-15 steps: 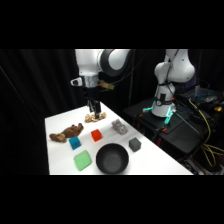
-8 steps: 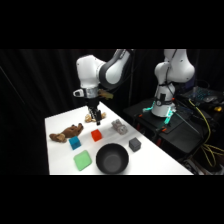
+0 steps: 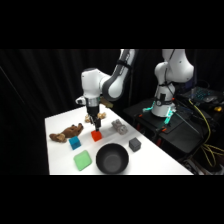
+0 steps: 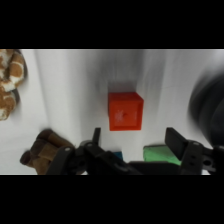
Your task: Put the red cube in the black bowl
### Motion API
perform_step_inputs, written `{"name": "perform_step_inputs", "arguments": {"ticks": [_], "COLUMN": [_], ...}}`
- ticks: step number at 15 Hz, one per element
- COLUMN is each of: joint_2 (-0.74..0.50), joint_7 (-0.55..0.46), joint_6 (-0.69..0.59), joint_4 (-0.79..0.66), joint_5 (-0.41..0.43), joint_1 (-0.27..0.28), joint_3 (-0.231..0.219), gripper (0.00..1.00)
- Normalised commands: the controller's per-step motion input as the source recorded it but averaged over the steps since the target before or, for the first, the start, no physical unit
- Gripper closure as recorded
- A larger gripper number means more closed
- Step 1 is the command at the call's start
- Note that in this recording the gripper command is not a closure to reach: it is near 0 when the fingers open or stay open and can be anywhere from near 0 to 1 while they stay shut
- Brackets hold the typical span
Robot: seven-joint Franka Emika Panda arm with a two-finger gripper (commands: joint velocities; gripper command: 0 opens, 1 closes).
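The red cube (image 4: 125, 111) sat on the table (image 3: 60, 125), not yet grasped. Above it hung the gripper (image 4: 134, 142), fingers spread wide and empty. To the right the black bowl (image 3: 112, 159) waited empty; grasping, carrying and dropping all remained.

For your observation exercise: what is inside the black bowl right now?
The black bowl looks empty in the side view, though its dark hollow hides detail. The red cube sits on the table outside it, below the open hand.
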Motion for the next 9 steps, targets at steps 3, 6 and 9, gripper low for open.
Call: {"name": "perform_step_inputs", "arguments": {"ticks": [3, 6, 9], "joint_2": [0.14, 0.12, 0.18], "joint_7": [0.11, 0.1, 0.09], "joint_6": [0.31, 0.22, 0.18], "joint_4": [-0.01, 0.03, 0.14], "joint_5": [-0.164, -0.126, -0.1], "joint_1": [-0.006, -0.004, -0.016], "joint_3": [-0.005, 0.009, 0.024], "gripper": [0.0, 0.0, 0.0]}}
